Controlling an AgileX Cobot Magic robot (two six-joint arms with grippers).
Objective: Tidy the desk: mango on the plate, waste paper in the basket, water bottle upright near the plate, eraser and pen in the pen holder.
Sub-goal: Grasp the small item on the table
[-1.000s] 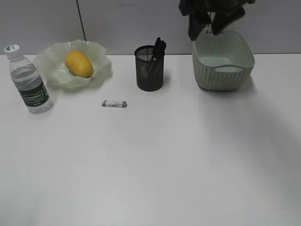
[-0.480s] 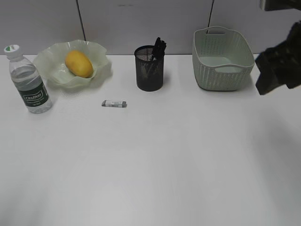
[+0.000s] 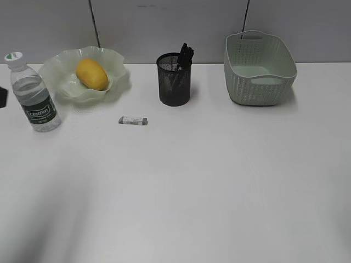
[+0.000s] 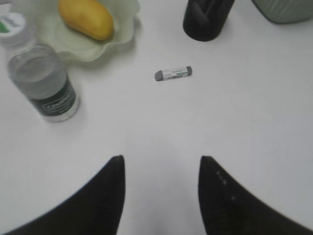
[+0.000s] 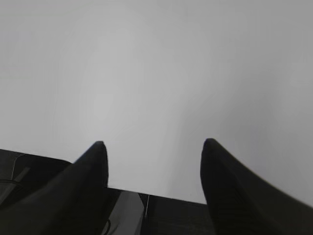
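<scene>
Our left gripper [image 4: 161, 164] is spread apart and holds nothing. The eraser [image 4: 173, 74] lies flat just ahead of it — small, light, firm; we would pinch its long sides.

Matt white desk [image 3: 219, 181]; black mesh pen holder [image 3: 174, 81]; woven-pattern plastic basket [image 3: 259, 82]; translucent glossy plate [image 3: 112, 76]; clear plastic water bottle [image 3: 34, 93]; smooth-skinned mango [image 3: 91, 74].

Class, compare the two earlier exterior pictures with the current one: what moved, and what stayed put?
The right arm swung from above the basket rightward and out of the exterior view. A dark shape has appeared at the left edge. Mango, plate, bottle, eraser and pen holder stayed put.
</scene>
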